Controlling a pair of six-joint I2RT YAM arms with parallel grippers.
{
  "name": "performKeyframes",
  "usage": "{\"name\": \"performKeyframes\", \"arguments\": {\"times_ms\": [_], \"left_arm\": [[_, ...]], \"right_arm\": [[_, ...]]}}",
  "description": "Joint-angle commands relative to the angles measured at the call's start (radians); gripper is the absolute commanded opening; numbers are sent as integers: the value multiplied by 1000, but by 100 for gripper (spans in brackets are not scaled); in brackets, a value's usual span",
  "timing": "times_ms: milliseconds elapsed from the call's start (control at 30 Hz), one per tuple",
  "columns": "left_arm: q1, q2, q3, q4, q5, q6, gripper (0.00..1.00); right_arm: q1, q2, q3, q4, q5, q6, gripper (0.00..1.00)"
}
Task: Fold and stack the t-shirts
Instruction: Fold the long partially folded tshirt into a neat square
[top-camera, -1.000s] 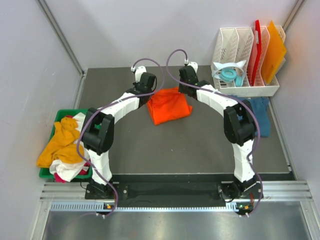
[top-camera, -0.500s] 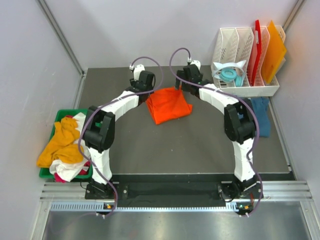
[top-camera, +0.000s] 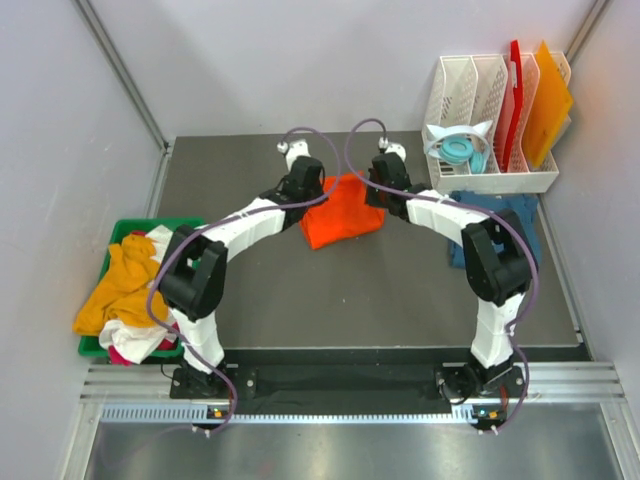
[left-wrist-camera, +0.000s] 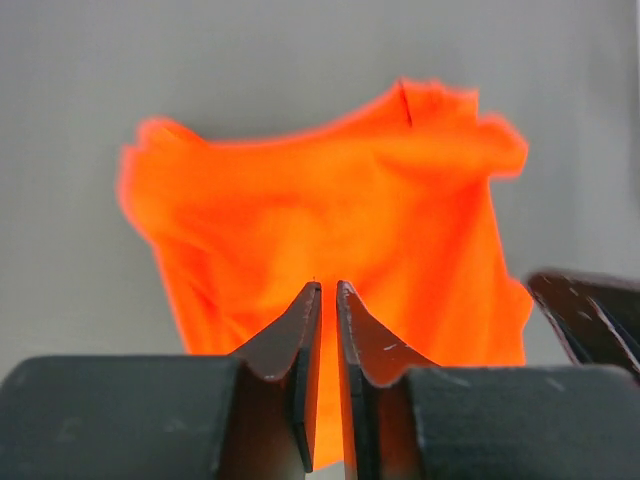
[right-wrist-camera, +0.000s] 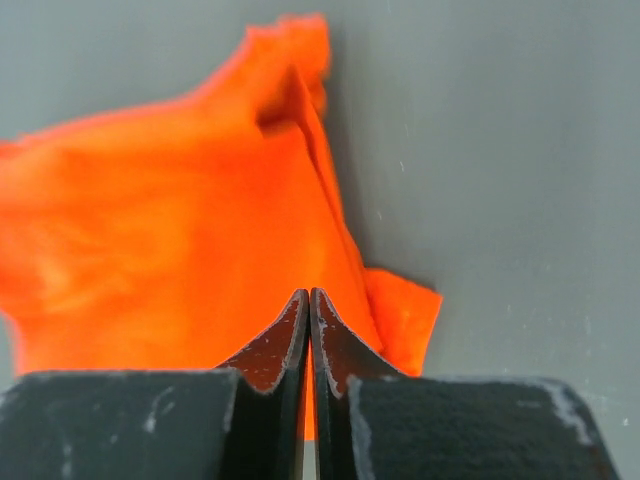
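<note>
Swung inward over the orange t-shirt (top-camera: 340, 218), my right gripper (right-wrist-camera: 308, 292) is closed and my left gripper (left-wrist-camera: 327, 285) nearly closed, though I cannot tell whether it holds cloth.

Two arms stand at the table's (top-camera: 300, 300) near edge, the left arm (top-camera: 250, 215) and the right arm (top-camera: 450, 212). Each ends in one gripper, the left gripper (left-wrist-camera: 327, 287) and the right gripper (right-wrist-camera: 308, 293), with two fingers apiece. Two purple cables (top-camera: 300, 132) loop above them, one per arm. Two t-shirts lie singly on the table: one orange t-shirt (top-camera: 340, 220) and one teal-blue t-shirt (top-camera: 520, 215). One green bin (top-camera: 150, 222) holds one heap (top-camera: 125, 295) of further shirts. Yellow-orange, white and a sliver of red-pink show there, so at least three, the exact number hidden. One white rack (top-camera: 495, 180) carries two boards — one red board (top-camera: 514, 90), one orange board (top-camera: 548, 100) — and one pair of teal-and-white cat-ear headphones.
</note>
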Motion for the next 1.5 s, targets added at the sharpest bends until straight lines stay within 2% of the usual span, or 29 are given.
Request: {"name": "performKeyframes", "arguments": {"times_ms": [0,167,300,400,800,1000,1100,1200,1300,1333,1433,1467], "left_arm": [[-2,85,-15,53,99,-36,14],[-2,173,18,24,148,-53,14],[-2,216,61,-87,176,-61,14],[-2,208,30,-108,179,-64,14],[-20,-3,-218,-164,136,-108,11],[-113,-143,-350,-194,84,-151,10],[-149,-190,-413,-194,65,-174,10],[-152,-233,-427,-200,33,-171,10],[-150,-298,-397,-191,-7,-130,13],[-150,-310,-383,-185,-19,-115,17],[-147,-323,-312,-171,-53,-82,20],[-146,-309,-282,-162,-50,-63,20]], "right_arm": [[8,55,7,36,-11,-7,0],[8,133,48,-21,-25,-9,0],[9,115,-2,-32,-43,22,0],[15,81,-47,-59,-45,39,0],[86,-100,-357,-105,-17,126,0],[175,-210,-481,-124,10,169,0],[221,-269,-526,-128,26,198,0],[239,-304,-503,-153,47,203,0],[241,-338,-402,-205,118,168,11],[241,-344,-371,-214,130,155,22],[239,-330,-253,-243,153,103,32],[239,-320,-230,-242,152,73,32]]}}
